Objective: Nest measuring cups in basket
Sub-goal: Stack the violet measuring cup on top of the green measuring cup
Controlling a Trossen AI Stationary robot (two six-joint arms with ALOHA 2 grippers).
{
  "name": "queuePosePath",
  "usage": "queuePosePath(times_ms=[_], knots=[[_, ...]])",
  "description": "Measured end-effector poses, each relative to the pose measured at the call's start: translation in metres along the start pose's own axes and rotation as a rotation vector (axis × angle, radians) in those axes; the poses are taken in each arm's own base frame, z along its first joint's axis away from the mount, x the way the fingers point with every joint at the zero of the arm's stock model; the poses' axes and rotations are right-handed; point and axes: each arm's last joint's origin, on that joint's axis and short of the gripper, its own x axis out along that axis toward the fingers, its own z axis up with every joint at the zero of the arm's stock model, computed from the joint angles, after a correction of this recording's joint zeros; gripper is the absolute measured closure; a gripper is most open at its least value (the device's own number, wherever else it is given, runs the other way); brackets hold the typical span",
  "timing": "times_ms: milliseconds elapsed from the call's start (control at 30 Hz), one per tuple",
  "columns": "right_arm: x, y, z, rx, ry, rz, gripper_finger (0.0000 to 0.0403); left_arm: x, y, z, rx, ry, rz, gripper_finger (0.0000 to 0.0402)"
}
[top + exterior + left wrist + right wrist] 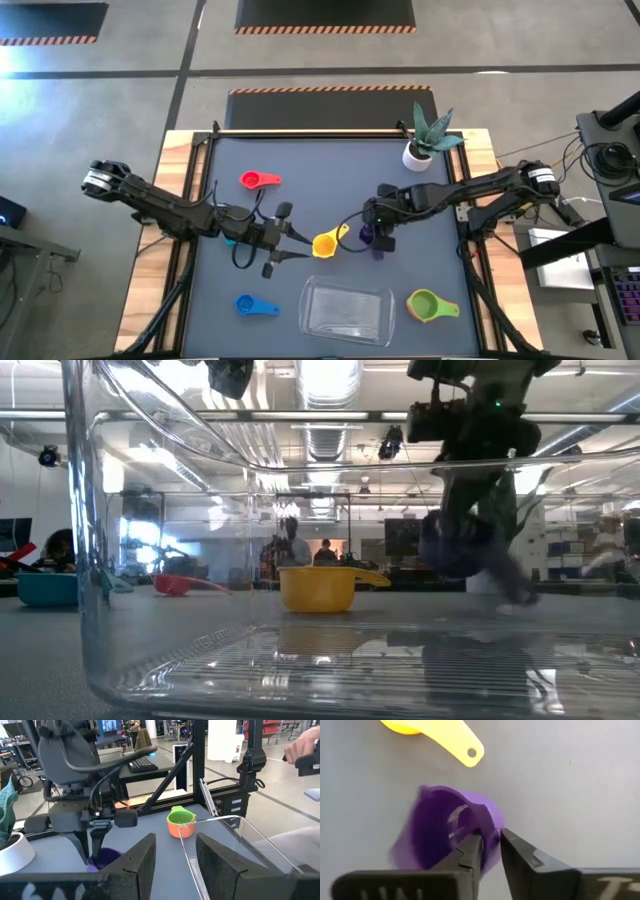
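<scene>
High view: the right gripper (378, 236) hangs near the middle of the bench, its two fingers pinched on the rim of the purple cup (451, 834), one finger inside the bowl and one outside. The cup looks lifted off the surface in the low view. Just beside it lies the yellow cup (326, 243), handle toward the purple one. The left gripper (296, 245) waits on the other side of the yellow cup, fingers apart and holding nothing. The basket (346, 311) sits at the front edge, with nothing in it. The green cup (425, 303) rests nested in the orange cup (179, 828) toward the front right corner, the blue cup (252, 305) toward the front left, the red cup (256, 181) toward the back left.
</scene>
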Motion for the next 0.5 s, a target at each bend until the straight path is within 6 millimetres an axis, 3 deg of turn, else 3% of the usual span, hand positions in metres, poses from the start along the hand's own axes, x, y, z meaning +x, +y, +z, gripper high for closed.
queuePosePath(times_ms=[267,500], knots=[[0.003,-0.002,-0.011,0.071,0.078,-0.050,0.0253,0.000,0.000,0.000,0.000,0.001,0.000,0.0278],[0.007,0.003,-0.014,0.317,0.074,-0.039,0.0203,0.000,0.000,0.000,-0.009,0.001,0.000,0.0278]])
